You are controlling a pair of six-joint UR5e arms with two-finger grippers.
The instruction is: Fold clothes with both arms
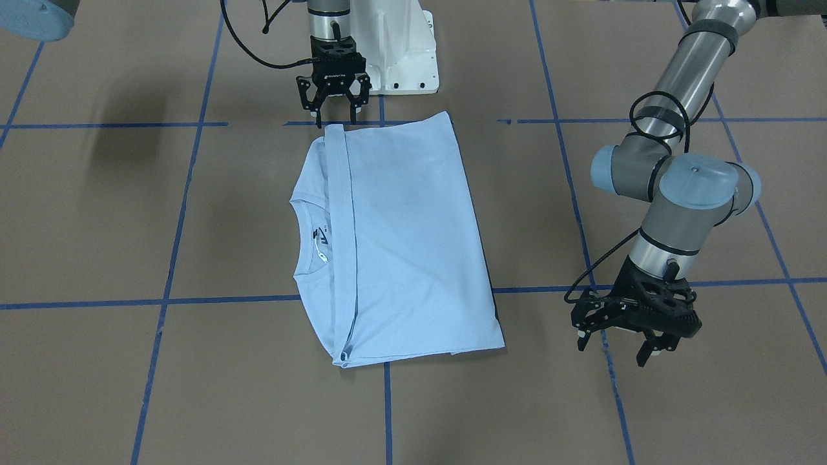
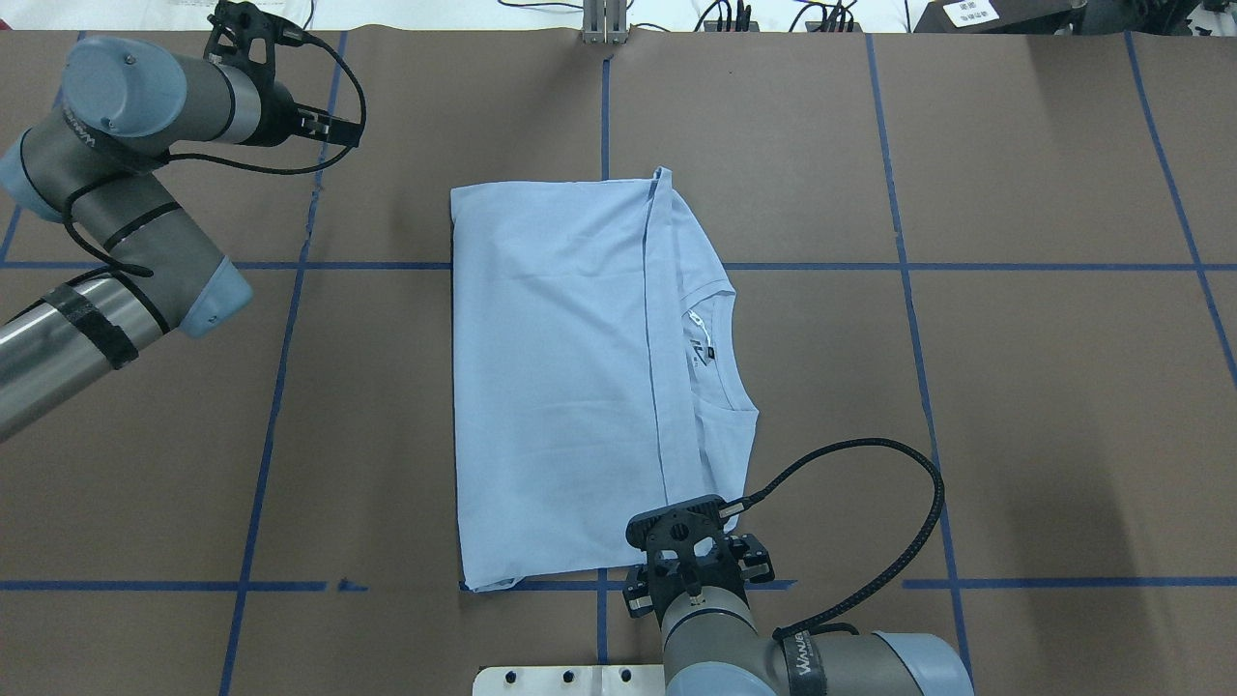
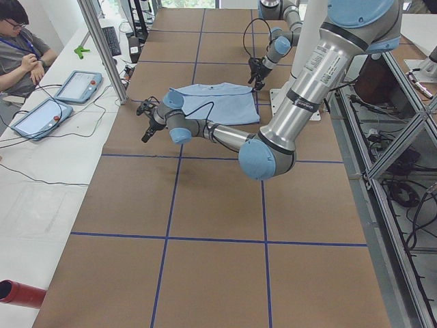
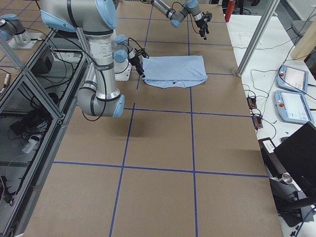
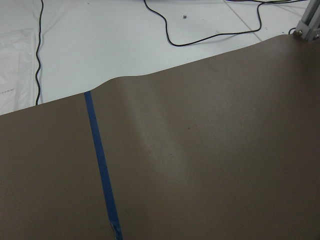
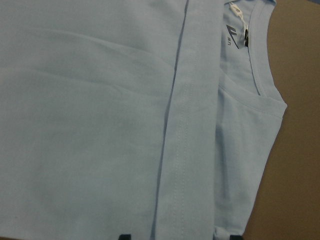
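The light blue T-shirt [image 1: 400, 239] lies folded flat on the brown table, collar and dark neck label [image 1: 321, 240] showing; the palm print is hidden. It also shows in the overhead view [image 2: 560, 377]. My right gripper [image 1: 336, 118] hangs open just above the shirt's edge nearest the robot base, holding nothing. In its wrist view its fingertips [image 6: 125, 236] frame the folded hem [image 6: 185, 150]. My left gripper [image 1: 623, 349] is open and empty, apart from the shirt, near the table's far edge. Its wrist view shows brown paper and blue tape [image 5: 102, 170].
Blue tape lines [image 2: 280, 387] grid the brown table. The white pedestal base [image 1: 404, 58] stands behind the right gripper. A metal post [image 2: 604, 24] stands at the far edge. An operator [image 3: 20, 48] sits beside tablets [image 3: 78, 85] on the white side table.
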